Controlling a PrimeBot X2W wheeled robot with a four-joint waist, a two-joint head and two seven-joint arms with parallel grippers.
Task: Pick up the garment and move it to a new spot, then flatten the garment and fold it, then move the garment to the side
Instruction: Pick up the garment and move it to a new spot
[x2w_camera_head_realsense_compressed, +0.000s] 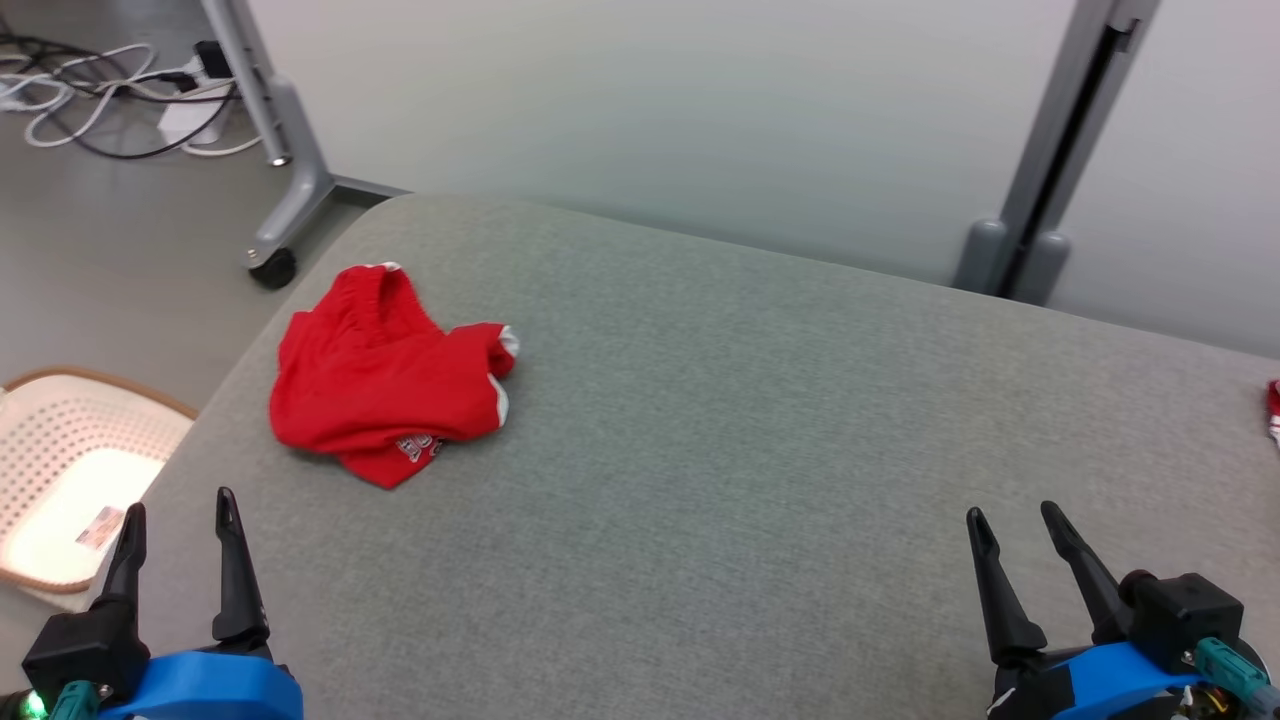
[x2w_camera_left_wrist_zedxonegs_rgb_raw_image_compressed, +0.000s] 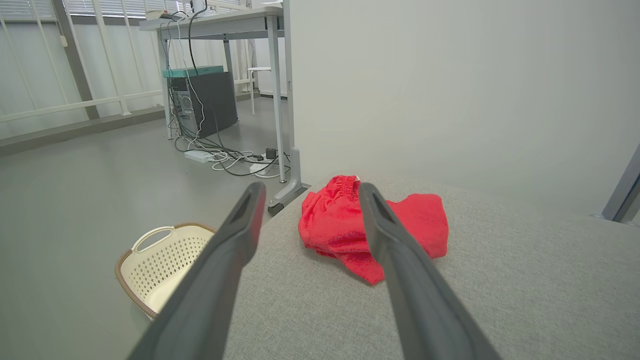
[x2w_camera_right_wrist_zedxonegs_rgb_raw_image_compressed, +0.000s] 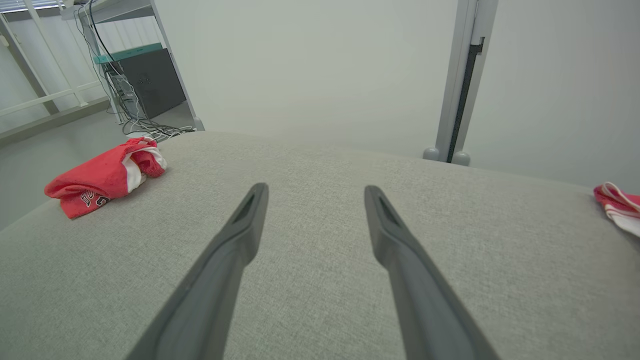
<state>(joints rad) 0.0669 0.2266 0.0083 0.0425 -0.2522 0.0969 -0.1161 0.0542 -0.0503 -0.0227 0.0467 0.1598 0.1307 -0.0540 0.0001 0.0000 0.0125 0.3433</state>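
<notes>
Crumpled red garment (x2w_camera_head_realsense_compressed: 370, 380) near the left edge of the grey surface (x2w_camera_head_realsense_compressed: 750, 420)

The surface lies open across its middle, and its rounded left edge drops to a basket (x2w_camera_head_realsense_compressed: 110, 388) on the floor. The garment sits ahead of the left pincer (x2w_camera_head_realsense_compressed: 180, 503), well apart from it, and farther still from the right pincer (x2w_camera_head_realsense_compressed: 1012, 512). Both pincers gape wide, holding nothing.

Counting two red garments: crumpled garment (x2w_camera_head_realsense_compressed: 380, 385) and second garment (x2w_camera_head_realsense_compressed: 1273, 410) at the right edge. Counting one basket (x2w_camera_head_realsense_compressed: 60, 470), one grey padded surface (x2w_camera_head_realsense_compressed: 750, 450), and two grippers: left gripper (x2w_camera_head_realsense_compressed: 180, 503), right gripper (x2w_camera_head_realsense_compressed: 1012, 512).
</notes>
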